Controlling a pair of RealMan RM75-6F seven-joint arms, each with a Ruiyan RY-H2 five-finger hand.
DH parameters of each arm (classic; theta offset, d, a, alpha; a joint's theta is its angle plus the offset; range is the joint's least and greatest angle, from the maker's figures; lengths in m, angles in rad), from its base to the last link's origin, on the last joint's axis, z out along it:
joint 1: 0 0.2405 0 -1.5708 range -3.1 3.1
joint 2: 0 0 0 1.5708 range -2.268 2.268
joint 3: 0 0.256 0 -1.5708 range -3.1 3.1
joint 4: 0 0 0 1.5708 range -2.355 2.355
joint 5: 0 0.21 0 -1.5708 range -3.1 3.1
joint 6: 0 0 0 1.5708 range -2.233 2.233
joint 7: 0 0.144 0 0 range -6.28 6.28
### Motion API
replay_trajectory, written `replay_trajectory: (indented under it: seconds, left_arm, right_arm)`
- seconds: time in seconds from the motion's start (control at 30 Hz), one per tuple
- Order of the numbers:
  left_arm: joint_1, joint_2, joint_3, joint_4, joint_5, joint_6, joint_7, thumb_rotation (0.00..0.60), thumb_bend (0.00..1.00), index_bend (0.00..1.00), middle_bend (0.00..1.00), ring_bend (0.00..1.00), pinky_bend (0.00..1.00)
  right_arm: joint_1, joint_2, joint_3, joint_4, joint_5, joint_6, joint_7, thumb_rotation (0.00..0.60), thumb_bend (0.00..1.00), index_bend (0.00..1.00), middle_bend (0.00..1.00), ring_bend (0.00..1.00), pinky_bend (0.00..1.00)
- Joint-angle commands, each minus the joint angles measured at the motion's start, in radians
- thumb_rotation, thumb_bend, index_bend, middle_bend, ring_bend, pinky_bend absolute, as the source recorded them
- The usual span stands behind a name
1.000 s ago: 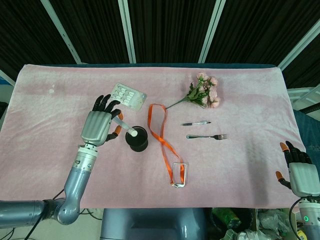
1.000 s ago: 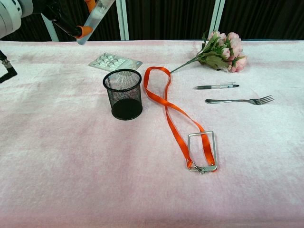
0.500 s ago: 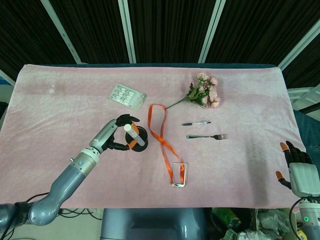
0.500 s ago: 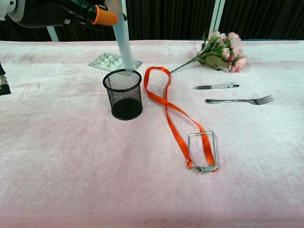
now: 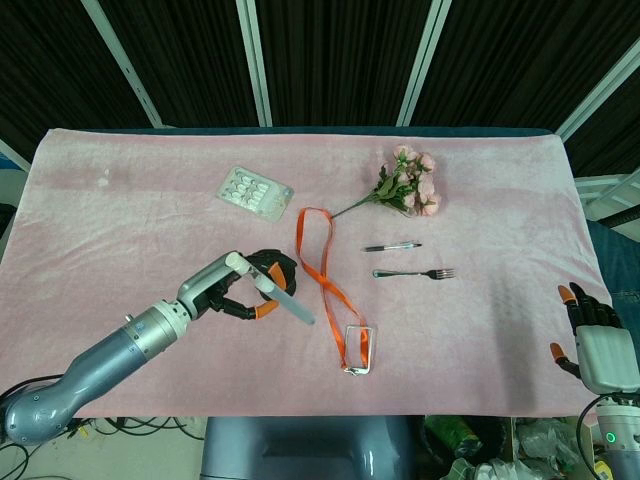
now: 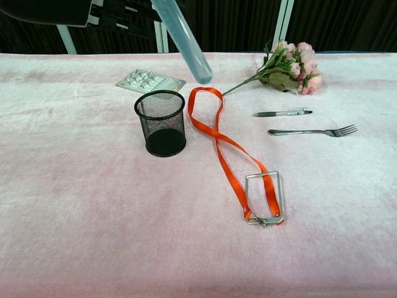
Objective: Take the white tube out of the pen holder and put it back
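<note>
My left hand (image 5: pixel 238 291) grips the white tube (image 5: pixel 285 302) near its capped upper end and holds it in the air. In the chest view the tube (image 6: pixel 186 43) slants down to the right, and its rounded lower end hangs above and to the right of the black mesh pen holder (image 6: pixel 160 122). The holder stands upright on the pink cloth with nothing showing inside it. From the head view the hand covers most of the holder (image 5: pixel 287 264). My right hand (image 5: pixel 596 343) rests at the near right corner, fingers apart and holding nothing.
An orange lanyard (image 6: pixel 222 144) with a clear badge sleeve (image 6: pixel 263 196) lies just right of the holder. A blister pack (image 6: pixel 150 81) lies behind it. Flowers (image 6: pixel 288 65), a pen (image 6: pixel 282 113) and a fork (image 6: pixel 313 131) lie at the right.
The tube's lower end was at the holder's rim half a second ago. It has since swung up and to the right, clear of the holder. My right hand has stayed still.
</note>
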Motion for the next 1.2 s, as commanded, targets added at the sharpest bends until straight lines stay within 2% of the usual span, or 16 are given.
replay_trajectory:
  seconds: [0.03,0.13,0.3,0.47,0.57,0.63,0.73,0.83,1.0,1.07,1.13,1.2]
  left_arm:
    - [0.015,-0.122,0.148,0.021,0.294,0.404,0.286,0.6,0.46,0.58,0.2,0.0,0.0]
    - [-0.001,-0.196,0.207,0.072,0.41,0.538,0.403,0.6,0.46,0.58,0.21,0.0,0.0]
    - [-0.029,-0.269,0.264,0.163,0.559,0.668,0.502,0.6,0.45,0.58,0.21,0.0,0.0]
    - [-0.052,-0.326,0.314,0.349,0.772,0.832,0.699,0.6,0.45,0.58,0.21,0.0,0.0]
    - [-0.06,-0.347,0.331,0.411,0.803,0.87,0.736,0.6,0.45,0.58,0.21,0.0,0.0]
    - [-0.059,-0.347,0.34,0.405,0.787,0.871,0.726,0.6,0.46,0.58,0.21,0.0,0.0]
    - [-0.056,-0.33,0.348,0.331,0.697,0.823,0.628,0.6,0.45,0.58,0.21,0.0,0.0]
    - [-0.052,-0.276,0.336,0.211,0.561,0.74,0.491,0.6,0.45,0.58,0.21,0.0,0.0]
    - [-0.05,-0.137,0.283,0.039,0.339,0.563,0.218,0.6,0.45,0.58,0.21,0.0,0.0]
    - [-0.05,-0.049,0.235,-0.025,0.246,0.437,0.031,0.6,0.45,0.58,0.21,0.0,0.0]
    - [-0.042,0.013,0.191,-0.06,0.205,0.335,-0.125,0.6,0.45,0.58,0.21,0.0,0.0]
    - [-0.028,0.064,0.11,-0.077,0.175,0.193,-0.354,0.6,0.45,0.58,0.21,0.0,0.0]
  right_arm:
    - [0.0,0.0,0.0,0.0,-0.001,0.001,0.001,0.6,0.21,0.03,0.05,0.14,0.18]
    - [-0.001,0.002,0.0,-0.001,0.0,0.001,0.003,0.6,0.21,0.03,0.05,0.14,0.18]
    - [-0.001,0.002,0.0,-0.001,0.0,0.002,0.004,0.6,0.22,0.03,0.05,0.14,0.18]
    - [-0.001,0.002,0.0,-0.002,-0.001,0.002,0.003,0.6,0.22,0.03,0.05,0.14,0.18]
    - [-0.001,0.002,0.0,-0.002,0.0,0.002,0.003,0.6,0.22,0.03,0.05,0.14,0.18]
    - [-0.001,0.002,0.0,-0.002,0.0,0.002,0.002,0.6,0.22,0.03,0.05,0.14,0.18]
    - [-0.001,0.002,0.0,-0.002,0.0,0.002,0.001,0.6,0.22,0.03,0.05,0.14,0.18]
    - [-0.002,0.002,0.0,-0.002,0.0,0.003,0.001,0.6,0.22,0.03,0.05,0.14,0.18]
    - [-0.002,0.003,0.0,-0.001,0.001,0.002,0.002,0.6,0.22,0.03,0.05,0.14,0.18]
    - [-0.001,0.001,0.0,-0.001,0.001,0.0,0.001,0.6,0.22,0.03,0.05,0.14,0.18]
    - [0.0,0.0,-0.001,0.0,0.0,-0.001,0.0,0.6,0.22,0.03,0.05,0.14,0.18]
    - [0.001,-0.001,-0.001,0.0,-0.001,-0.002,-0.003,0.6,0.22,0.03,0.05,0.14,0.18]
